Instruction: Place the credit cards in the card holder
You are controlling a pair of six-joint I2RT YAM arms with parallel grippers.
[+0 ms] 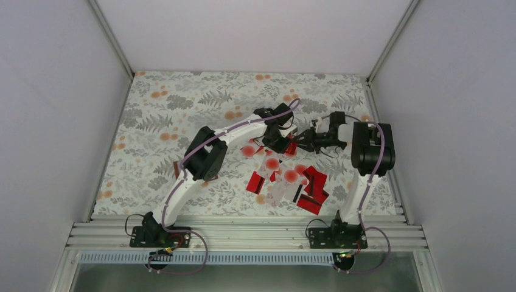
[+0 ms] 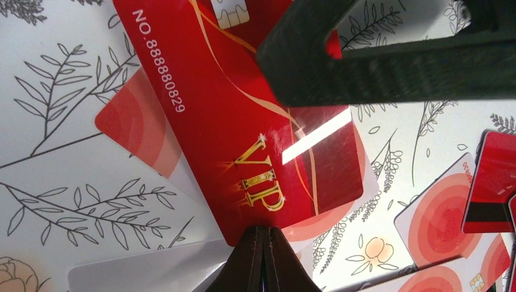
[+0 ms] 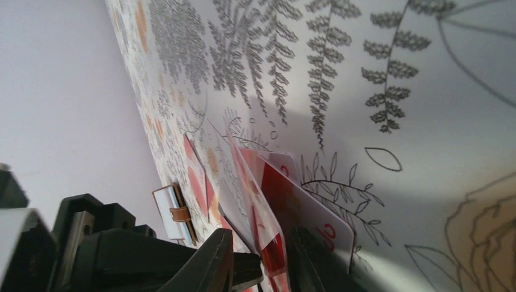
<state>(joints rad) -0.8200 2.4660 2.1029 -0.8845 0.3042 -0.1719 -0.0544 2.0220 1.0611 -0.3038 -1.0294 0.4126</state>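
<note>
VIP card clamped in the left tool (image 1: 280,143), right tool (image 3: 260,267) around it, can't tell if tight; card could slip and miss the slit

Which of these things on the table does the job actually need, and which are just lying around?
Needed for the job:
- the credit cards, red ones and white ones with red blotches
- the card holder, lying apart from the pile

Just there:
- the flowered table cover
- the white walls
</note>
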